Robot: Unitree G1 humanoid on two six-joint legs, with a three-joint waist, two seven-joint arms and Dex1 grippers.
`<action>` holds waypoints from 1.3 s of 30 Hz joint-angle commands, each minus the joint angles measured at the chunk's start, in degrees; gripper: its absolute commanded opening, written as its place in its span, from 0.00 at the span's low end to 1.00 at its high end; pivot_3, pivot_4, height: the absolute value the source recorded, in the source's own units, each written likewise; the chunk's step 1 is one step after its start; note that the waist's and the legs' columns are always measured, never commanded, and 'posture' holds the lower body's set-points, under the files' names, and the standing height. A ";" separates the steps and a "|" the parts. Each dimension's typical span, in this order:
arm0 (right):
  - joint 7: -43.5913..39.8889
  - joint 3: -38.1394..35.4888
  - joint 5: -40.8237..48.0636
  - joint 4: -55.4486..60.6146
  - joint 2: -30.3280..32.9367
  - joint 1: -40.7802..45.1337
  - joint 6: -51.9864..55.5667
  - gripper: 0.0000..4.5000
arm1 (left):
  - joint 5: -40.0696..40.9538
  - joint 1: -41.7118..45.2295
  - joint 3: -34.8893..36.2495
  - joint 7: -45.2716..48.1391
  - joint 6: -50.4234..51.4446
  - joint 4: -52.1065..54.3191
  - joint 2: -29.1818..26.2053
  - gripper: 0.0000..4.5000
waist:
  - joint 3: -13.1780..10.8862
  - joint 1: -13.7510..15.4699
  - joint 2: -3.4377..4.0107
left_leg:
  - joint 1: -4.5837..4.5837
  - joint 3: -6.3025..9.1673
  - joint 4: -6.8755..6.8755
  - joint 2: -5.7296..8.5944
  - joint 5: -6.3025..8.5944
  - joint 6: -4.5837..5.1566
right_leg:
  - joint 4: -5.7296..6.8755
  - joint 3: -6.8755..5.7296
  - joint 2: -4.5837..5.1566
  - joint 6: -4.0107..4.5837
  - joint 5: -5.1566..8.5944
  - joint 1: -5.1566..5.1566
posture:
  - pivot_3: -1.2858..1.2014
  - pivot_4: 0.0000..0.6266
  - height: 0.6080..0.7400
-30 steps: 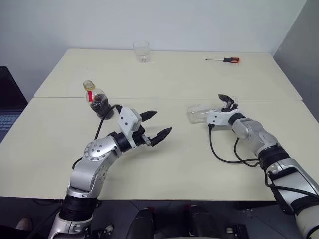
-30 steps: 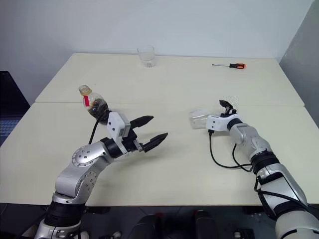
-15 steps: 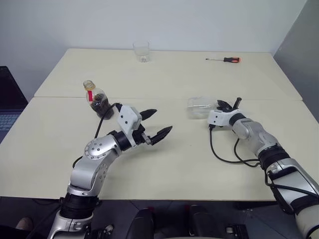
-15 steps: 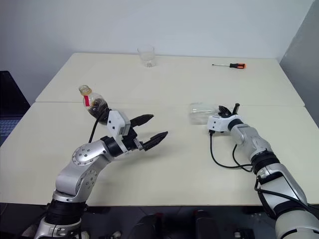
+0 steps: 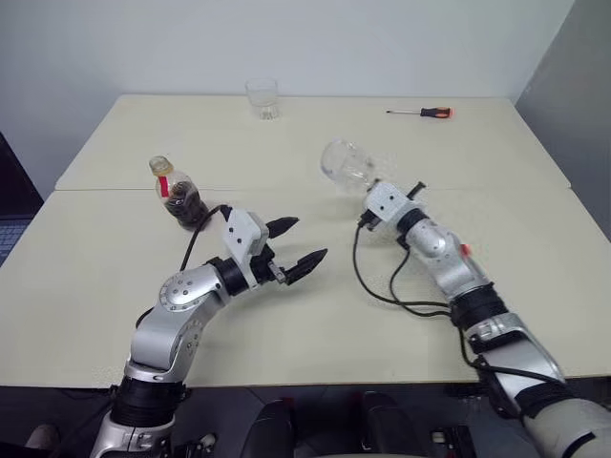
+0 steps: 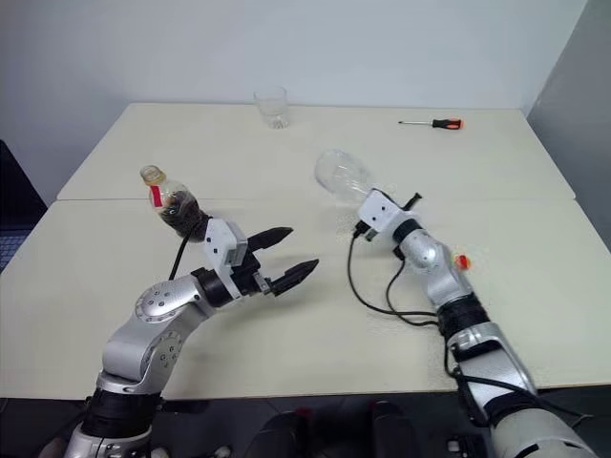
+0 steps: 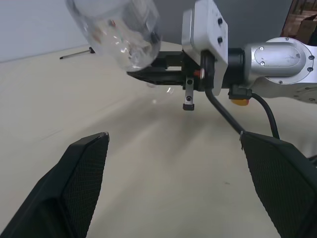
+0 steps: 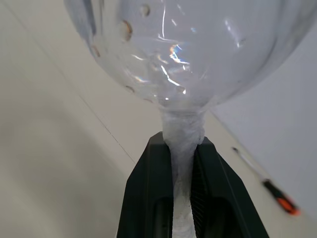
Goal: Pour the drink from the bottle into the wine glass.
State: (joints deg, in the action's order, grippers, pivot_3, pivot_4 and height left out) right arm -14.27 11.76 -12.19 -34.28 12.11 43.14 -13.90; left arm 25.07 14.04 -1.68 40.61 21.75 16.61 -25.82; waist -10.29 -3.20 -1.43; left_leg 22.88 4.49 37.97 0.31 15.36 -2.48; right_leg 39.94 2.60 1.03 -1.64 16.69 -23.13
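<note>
The right hand (image 8: pixel 182 163) grips the clear stemmed wine glass (image 5: pixel 346 163) by its stem above the table (image 5: pixel 401 143), while the left hand (image 5: pixel 295 244) stands open.

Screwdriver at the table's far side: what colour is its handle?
The screwdriver has an orange-red and black handle, clearest in the left eye view.

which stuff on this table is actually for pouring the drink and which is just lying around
For the job:
- small squat clear plastic bottle with no cap on, holding the dark brown drink
- clear stemmed wine glass, its stem gripped by the right end effector, held tilted above the table
- left end effector, open, holding nothing

Lying about:
- short clear tumbler
- orange-handled screwdriver
</note>
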 commanded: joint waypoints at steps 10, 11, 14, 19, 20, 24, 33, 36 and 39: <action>-10.65 -4.48 16.83 3.60 -11.63 -2.39 2.33 0.03 | 5.29 -7.09 5.48 -1.61 3.48 11.13 -1.76 1.00 | -0.02 0.15 0.03 | -0.01 0.02 0.00 0.01 0.05 0.09 | 0.01 -0.01 0.02 0.00 0.00 -0.01 | 0.52 0.24 1.00; -11.17 -4.43 17.08 3.56 -11.65 -2.69 2.34 0.03 | 5.30 -8.23 6.12 -2.11 3.41 12.17 -1.81 1.00 | -0.01 0.15 0.03 | -0.02 0.02 0.00 0.01 0.05 0.09 | 0.01 -0.01 0.02 0.00 0.00 -0.02 | 0.52 0.24 1.00; -12.16 -4.26 17.11 3.20 -11.72 -3.41 1.89 0.03 | 6.51 -11.60 8.73 -3.85 4.25 15.45 -1.93 1.00 | -0.01 0.18 0.03 | -0.02 0.02 0.00 0.01 0.05 0.09 | 0.00 0.00 0.02 0.00 0.00 -0.02 | 0.52 0.24 1.00; -12.45 -4.57 17.45 2.27 -12.83 -3.88 1.48 0.03 | 8.13 -15.56 13.96 -5.98 4.41 18.12 -2.78 1.00 | -0.02 0.11 0.04 | -0.03 0.03 -0.02 -0.01 0.05 0.09 | 0.03 -0.01 0.00 0.00 0.00 -0.04 | 0.52 0.24 1.00; -12.51 -4.55 17.55 2.13 -13.19 -4.09 1.38 0.03 | 8.49 -16.13 15.42 -7.05 4.36 18.53 -2.54 1.00 | -0.02 0.12 0.04 | -0.03 0.01 -0.02 -0.02 0.06 0.09 | 0.03 0.00 0.00 0.00 0.00 -0.04 | 0.52 0.24 1.00; -13.13 -4.23 17.50 2.17 -14.00 -5.69 1.56 0.03 | 10.98 -19.38 18.63 -11.43 5.30 22.89 -0.88 1.00 | -0.02 0.12 0.04 | -0.02 0.02 -0.03 -0.02 0.06 0.09 | 0.00 0.00 0.01 0.00 0.00 -0.04 | 0.52 0.24 1.00; -13.76 -4.80 17.78 1.30 -14.72 -7.08 1.67 0.03 | 17.84 -34.58 24.72 -20.32 8.02 37.62 1.19 1.00 | -0.02 0.27 0.05 | -0.04 0.02 -0.02 -0.02 0.06 0.10 | 0.02 0.00 0.01 0.01 0.01 -0.01 | 0.52 0.24 1.00; -14.04 -4.60 17.84 0.65 -15.39 -7.19 1.40 0.03 | 19.14 -38.32 26.51 -22.51 7.76 40.10 1.29 1.00 | -0.02 0.28 0.05 | -0.05 0.00 -0.02 -0.03 0.07 0.10 | 0.02 0.02 0.00 0.03 0.02 -0.01 | 0.52 0.24 1.00; -14.24 -4.93 18.33 -0.81 -16.17 -7.18 1.07 0.03 | 19.84 -40.36 27.71 -24.23 7.42 41.06 1.15 1.00 | -0.02 0.37 0.05 | -0.05 0.03 -0.02 -0.01 0.07 0.10 | 0.00 -0.01 0.00 0.03 0.02 0.02 | 0.52 0.24 1.00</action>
State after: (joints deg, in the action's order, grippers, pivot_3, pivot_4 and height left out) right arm -27.85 7.78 4.84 -35.39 -3.33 35.12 -11.11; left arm 43.92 -25.74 24.47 17.38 29.97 54.98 -24.67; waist -10.32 -2.83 -1.39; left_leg 22.83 4.52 37.96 0.31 15.43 -2.38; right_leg 39.93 2.59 1.03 -1.61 16.71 -23.10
